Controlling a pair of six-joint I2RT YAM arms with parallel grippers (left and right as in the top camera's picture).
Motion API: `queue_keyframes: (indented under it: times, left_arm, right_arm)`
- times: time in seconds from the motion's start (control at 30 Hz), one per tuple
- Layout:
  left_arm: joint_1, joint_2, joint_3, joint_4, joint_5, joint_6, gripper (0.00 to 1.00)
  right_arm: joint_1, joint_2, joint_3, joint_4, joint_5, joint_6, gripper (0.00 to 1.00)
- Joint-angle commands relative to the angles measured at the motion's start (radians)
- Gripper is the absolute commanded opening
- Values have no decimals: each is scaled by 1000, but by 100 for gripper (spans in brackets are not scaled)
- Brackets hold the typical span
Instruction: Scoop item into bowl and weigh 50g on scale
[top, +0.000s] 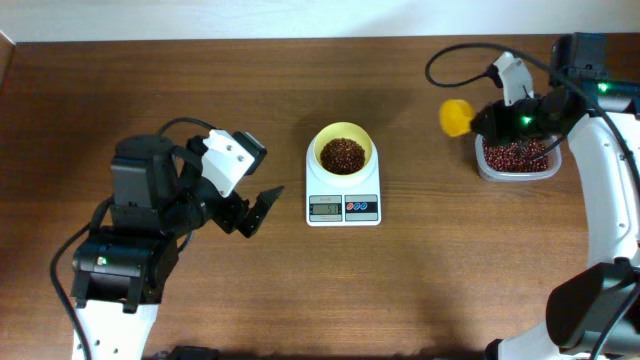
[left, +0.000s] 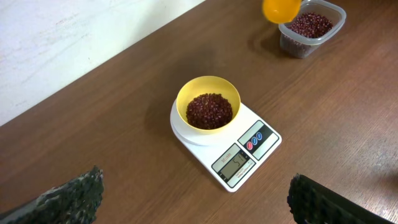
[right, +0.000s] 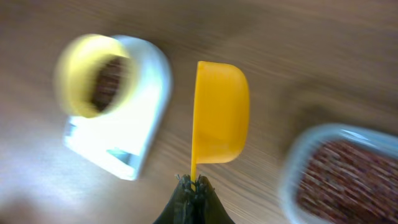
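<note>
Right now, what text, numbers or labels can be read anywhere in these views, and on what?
"51": on the scale display, left wrist view; the digits are slightly soft.
Small print above the display and the marks on the red and blue buttons: too small to read.
On the bowl, scoop and tub: no text visible.

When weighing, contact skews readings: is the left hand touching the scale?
Apart. The overhead view shows bare table between the left hand and the scale.
</note>
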Motion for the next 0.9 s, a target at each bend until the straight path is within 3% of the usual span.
queue_keyframes:
  times: [0.0, 0.17, 0.43, 0.87]
  left_arm:
    - [3, 0, 19, 2, -4, -12, 99]
    - [3, 0, 19, 2, -4, -12, 99]
    - [3, 0, 19, 2, -4, -12, 99]
    - [3, 0, 19, 2, -4, -12, 99]
  right_arm:
    - [29, -30, 23, 3, -316, -67, 4]
    - [192, -17, 22, 64, -266, -267, 4]
    - [409, 134, 22, 203, 118, -271, 4]
    - [497, 201, 18, 240, 314, -274, 4]
